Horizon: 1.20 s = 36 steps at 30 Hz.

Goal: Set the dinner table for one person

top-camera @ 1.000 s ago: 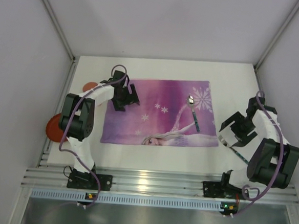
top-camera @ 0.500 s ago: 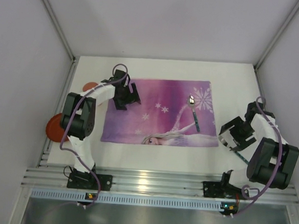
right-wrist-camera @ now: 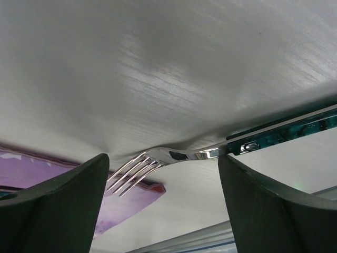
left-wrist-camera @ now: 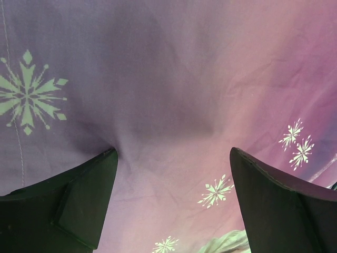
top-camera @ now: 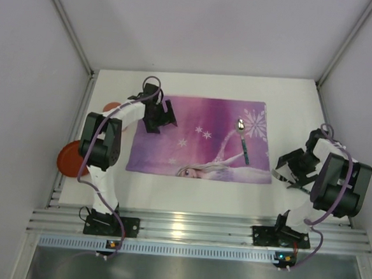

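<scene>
The purple snowflake placemat (top-camera: 199,137) lies in the middle of the white dinner table (top-camera: 291,99). A spoon (top-camera: 243,142) with a teal handle lies on the mat's right part. My left gripper (top-camera: 156,115) is open, its fingertips (left-wrist-camera: 108,158) pressing on the mat (left-wrist-camera: 174,79) near its far left corner, and the cloth wrinkles there. My right gripper (top-camera: 292,166) is open and low over the table, just right of the mat. A fork (right-wrist-camera: 174,155) with a teal handle (right-wrist-camera: 284,134) lies between its fingers (right-wrist-camera: 247,179), tines toward the mat's corner (right-wrist-camera: 126,203).
A red plate (top-camera: 69,160) sits at the table's left edge by the left arm. A smaller orange round thing (top-camera: 113,107) shows behind that arm. The aluminium rail (top-camera: 192,228) runs along the near edge. Grey walls close in the sides and back.
My right gripper has moved nearer and lower, down over the fork. My left gripper has slid a little toward the far side on the mat, and the mat has shifted slightly.
</scene>
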{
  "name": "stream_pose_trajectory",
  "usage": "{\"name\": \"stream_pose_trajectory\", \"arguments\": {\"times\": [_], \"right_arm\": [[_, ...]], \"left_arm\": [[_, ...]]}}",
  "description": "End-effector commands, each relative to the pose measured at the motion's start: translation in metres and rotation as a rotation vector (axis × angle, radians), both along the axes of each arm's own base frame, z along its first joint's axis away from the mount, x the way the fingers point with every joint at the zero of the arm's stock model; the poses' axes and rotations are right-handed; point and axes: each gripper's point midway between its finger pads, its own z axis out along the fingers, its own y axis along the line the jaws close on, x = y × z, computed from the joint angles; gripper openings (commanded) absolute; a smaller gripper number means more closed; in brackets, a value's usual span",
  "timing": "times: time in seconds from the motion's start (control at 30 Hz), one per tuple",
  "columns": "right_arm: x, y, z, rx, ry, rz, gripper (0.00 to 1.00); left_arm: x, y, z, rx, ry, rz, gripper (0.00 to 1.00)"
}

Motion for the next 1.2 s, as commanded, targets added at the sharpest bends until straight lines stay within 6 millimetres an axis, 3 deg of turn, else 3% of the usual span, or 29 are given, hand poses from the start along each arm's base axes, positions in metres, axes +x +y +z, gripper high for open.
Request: {"name": "stream_pose_trajectory", "arguments": {"times": [0.0,0.03,0.2,0.3,0.7,0.77,0.83,0.87,0.9,0.97,1.0,1.03,1.07,1.17], "right_arm": [[0.015,-0.011,-0.01,-0.029,-0.029,-0.043,0.84],[0.019,-0.012,-0.013,-0.026,-0.04,-0.045,0.79],[0.049,-0.015,-0.022,0.0,-0.075,-0.072,0.17],[0.077,-0.021,-0.023,0.014,-0.105,-0.106,0.02],[0.185,-0.016,-0.02,0.186,-0.284,-0.379,0.0],[0.211,-0.009,-0.012,0.242,-0.365,-0.376,0.08],[0.238,-0.008,0.014,0.252,-0.454,-0.327,0.39],[0.247,-0.003,0.027,0.243,-0.495,-0.263,0.66],[0.263,-0.003,0.048,0.239,-0.554,-0.221,0.75],[0.268,0.004,0.07,0.231,-0.59,-0.117,0.9],[0.278,0.003,0.091,0.217,-0.636,-0.073,0.92],[0.272,0.002,0.095,0.187,-0.621,-0.014,0.93],[0.277,-0.003,0.115,0.152,-0.658,0.025,0.93],[0.265,-0.021,0.13,0.012,-0.635,0.125,0.93]], "left_arm": [[0.003,0.005,-0.017,0.025,0.026,-0.015,0.93],[0.005,0.005,-0.016,0.025,0.023,-0.011,0.93],[0.005,0.007,-0.017,0.025,0.033,-0.003,0.93],[0.001,0.006,-0.017,0.017,0.044,0.001,0.93],[-0.008,0.008,-0.017,0.013,0.064,0.015,0.93],[-0.008,0.008,-0.014,0.011,0.06,0.016,0.93],[-0.009,0.008,-0.013,0.015,0.06,0.014,0.93],[-0.007,0.009,-0.012,0.018,0.055,0.018,0.93],[-0.007,0.009,-0.011,0.018,0.052,0.019,0.93],[-0.007,0.009,-0.01,0.02,0.051,0.02,0.93],[-0.007,0.008,-0.01,0.016,0.051,0.021,0.93],[-0.006,0.008,-0.01,0.014,0.049,0.024,0.93],[-0.006,0.007,-0.01,0.012,0.05,0.025,0.93],[-0.004,0.007,-0.007,0.008,0.04,0.024,0.93]]}}
